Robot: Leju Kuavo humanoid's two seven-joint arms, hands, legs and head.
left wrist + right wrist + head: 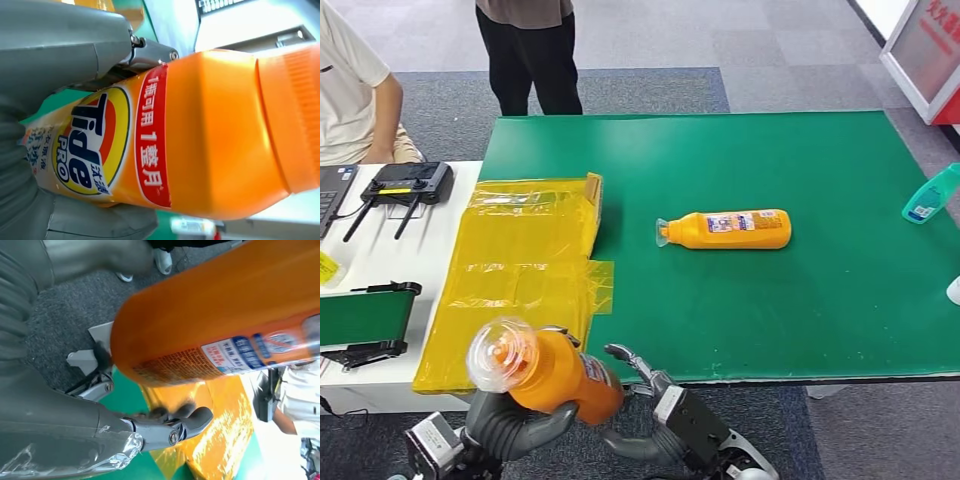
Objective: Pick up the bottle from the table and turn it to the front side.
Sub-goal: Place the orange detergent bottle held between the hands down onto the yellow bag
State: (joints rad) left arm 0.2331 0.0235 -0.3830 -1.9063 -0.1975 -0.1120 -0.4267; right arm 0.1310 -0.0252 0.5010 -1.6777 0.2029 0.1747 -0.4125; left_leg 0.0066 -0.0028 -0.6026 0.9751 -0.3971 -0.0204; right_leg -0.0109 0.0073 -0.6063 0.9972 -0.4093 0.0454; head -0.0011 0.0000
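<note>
Two orange bottles are before us. One bottle [554,372] is held in our left hand [518,425], lifted off the table [848,300] at its near edge, tilted with the clear cap [495,352] pointing toward the camera and to the left. From the left wrist we see its label with the big logo [88,145] and the fingers [151,52] wrapped around the body, so this hand grips it firmly. Our right hand [652,400] is just beside the bottom end of this bottle; its fingers [188,420] are apart and curved, and they hold nothing. If a fingertip touches the bottle, we cannot tell.

The second bottle [727,229] lies on its side in the middle of the green table, cap to the left. A flat box wrapped in yellow tape [524,270] lies on the left part of the table. A teal bottle [931,195] is at the right edge. Two persons are behind the table, one sitting [354,90] and one standing [531,50].
</note>
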